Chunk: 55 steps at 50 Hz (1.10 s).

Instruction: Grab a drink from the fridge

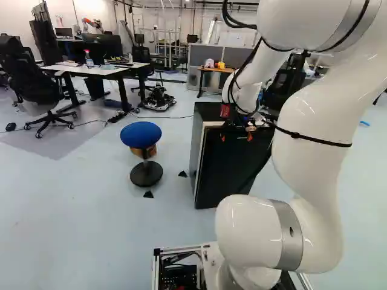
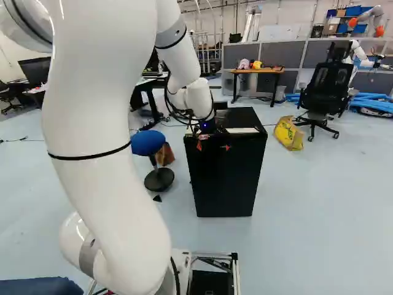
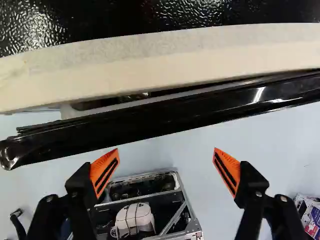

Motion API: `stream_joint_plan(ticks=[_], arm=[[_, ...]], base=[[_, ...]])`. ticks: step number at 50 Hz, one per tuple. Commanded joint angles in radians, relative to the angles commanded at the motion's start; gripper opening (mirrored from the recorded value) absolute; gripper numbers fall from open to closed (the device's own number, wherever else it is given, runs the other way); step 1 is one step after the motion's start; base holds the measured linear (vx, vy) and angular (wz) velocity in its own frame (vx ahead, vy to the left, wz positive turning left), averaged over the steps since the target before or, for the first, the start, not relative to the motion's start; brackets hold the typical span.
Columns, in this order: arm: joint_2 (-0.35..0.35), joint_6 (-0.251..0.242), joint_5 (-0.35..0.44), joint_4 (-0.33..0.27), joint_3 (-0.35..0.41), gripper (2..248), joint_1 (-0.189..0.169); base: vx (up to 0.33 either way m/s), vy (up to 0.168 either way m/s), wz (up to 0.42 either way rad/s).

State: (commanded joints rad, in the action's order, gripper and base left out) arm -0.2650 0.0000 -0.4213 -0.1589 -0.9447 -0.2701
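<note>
A small black fridge [image 2: 226, 184] stands on the floor ahead of the arm, also seen in the left base view [image 1: 233, 175]. My gripper [image 2: 213, 146] is at its top front edge. In the wrist view the gripper [image 3: 166, 170] is open with nothing between its fingers, which point toward the black door's [image 3: 165, 116] top edge from the outer side. A narrow dark gap lies between this door and the cream front edge [image 3: 165, 57] of the fridge top, so the door is slightly ajar. The inside is hidden apart from that slit; no drink can be made out.
A blue stool [image 1: 141, 136] stands left of the fridge, a brown box [image 2: 164, 155] behind it. Right of the fridge lie a yellow bag [image 2: 288, 134] and an office chair [image 2: 325, 92]. Desks [image 1: 100, 70] are further back. Another robot [image 2: 368, 21] stands at the far right.
</note>
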Motion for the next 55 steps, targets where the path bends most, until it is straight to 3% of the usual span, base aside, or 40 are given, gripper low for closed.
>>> stream_joint_plan(ticks=[55], arm=[[-0.002, 0.000, 0.073, 0.000, -0.002, 247, 0.001]], base=[[0.000, 0.000, 0.000]])
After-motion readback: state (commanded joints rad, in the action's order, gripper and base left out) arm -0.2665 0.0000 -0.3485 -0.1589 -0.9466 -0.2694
